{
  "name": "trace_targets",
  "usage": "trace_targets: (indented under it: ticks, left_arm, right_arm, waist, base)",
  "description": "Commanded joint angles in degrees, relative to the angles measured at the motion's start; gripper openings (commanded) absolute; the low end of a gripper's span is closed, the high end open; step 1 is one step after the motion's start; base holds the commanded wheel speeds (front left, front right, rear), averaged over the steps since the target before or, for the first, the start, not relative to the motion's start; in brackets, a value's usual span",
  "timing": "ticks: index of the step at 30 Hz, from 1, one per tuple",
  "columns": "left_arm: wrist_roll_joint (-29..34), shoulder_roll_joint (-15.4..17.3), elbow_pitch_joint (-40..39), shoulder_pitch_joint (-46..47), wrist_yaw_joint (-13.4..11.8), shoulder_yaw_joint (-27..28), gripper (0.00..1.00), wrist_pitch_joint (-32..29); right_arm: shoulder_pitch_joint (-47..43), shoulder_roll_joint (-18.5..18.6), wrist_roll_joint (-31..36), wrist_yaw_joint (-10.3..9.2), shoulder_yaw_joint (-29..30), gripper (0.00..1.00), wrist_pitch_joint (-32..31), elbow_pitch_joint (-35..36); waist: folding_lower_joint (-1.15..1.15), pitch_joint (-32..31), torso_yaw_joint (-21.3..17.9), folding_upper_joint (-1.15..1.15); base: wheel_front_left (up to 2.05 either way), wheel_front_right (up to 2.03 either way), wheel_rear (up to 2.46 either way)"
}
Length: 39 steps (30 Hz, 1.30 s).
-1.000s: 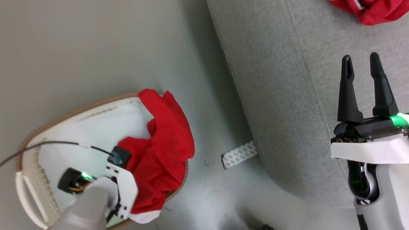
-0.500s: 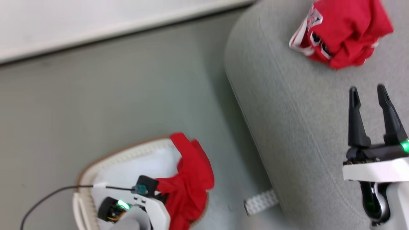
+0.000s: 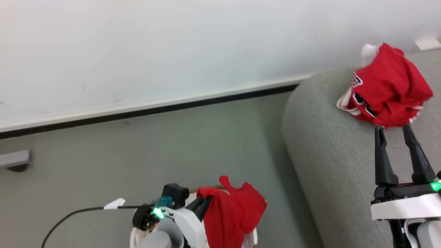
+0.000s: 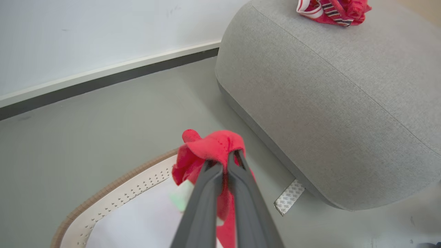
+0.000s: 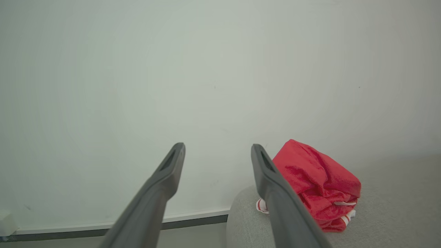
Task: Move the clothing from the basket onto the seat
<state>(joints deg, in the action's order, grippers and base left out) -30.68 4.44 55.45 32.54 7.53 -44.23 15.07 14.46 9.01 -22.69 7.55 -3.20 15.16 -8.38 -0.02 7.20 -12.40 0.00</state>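
Height first: with left jaws clamped on the plain red garment (image 3: 234, 210) left of the seat (image 4: 310, 86) and right jaws apart over the seat, we should raise the cloth's tail above the seat's edge before swinging across.

Plain red garment (image 4: 210, 146) hanging over basket (image 4: 137, 179); jersey (image 3: 389, 93) crumpled on seat (image 4: 327, 103).

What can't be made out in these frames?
Left wrist view: inside the cream-white perforated plastic basket, hidden by left gripper, its plain red garment and bottom edge.
Head view: garment's lower end, bottom edge.
Head view: red striped jersey lettering on light-grey fabric seat, lost in folds.
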Motion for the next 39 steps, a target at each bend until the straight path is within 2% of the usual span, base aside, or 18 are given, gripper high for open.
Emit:
trace_targets:
  ticks: [1,8,17,27,39]
  left_arm:
    - [0.58,0.86,-1.71,-1.09,-0.22,0.87,0.00,0.09]
    - [3.82,2.29,-12.85,-1.91,-0.67,4.79,0.00,0.08]
    - [5.41,5.08,-23.42,1.85,-2.32,10.36,0.00,0.09]
    - [4.88,6.21,-31.67,7.06,-3.70,12.64,0.00,-0.99]
    - [3.66,5.53,-35.66,5.47,-4.86,11.75,0.00,-2.60]
  right_arm:
    - [-1.02,0.18,-0.65,-0.13,-0.19,1.00,-0.04,0.02]
    - [-2.45,0.47,-1.59,-0.13,-1.86,1.00,-0.04,-0.58]
    - [-3.92,-1.20,-2.16,-0.13,-5.22,1.00,-0.04,-1.94]
    - [-5.03,-2.38,-2.70,-0.13,-10.34,1.00,-0.05,-3.88]
    - [-3.62,-1.64,-3.56,-0.13,-14.55,1.00,-0.04,-5.30]
  waist:
    - [0.02,-3.01,3.23,0.00]
    - [0.02,-5.07,6.33,0.00]
    - [0.02,-7.26,8.24,0.00]
    - [0.02,-9.06,10.54,0.00]
    - [0.02,-9.13,12.47,0.00]
  base:
    - [0.00,0.00,0.00]
    - [0.00,0.00,0.00]
    - [0.00,0.00,0.00]
    - [0.00,0.00,0.00]
    - [0.00,0.00,0.00]
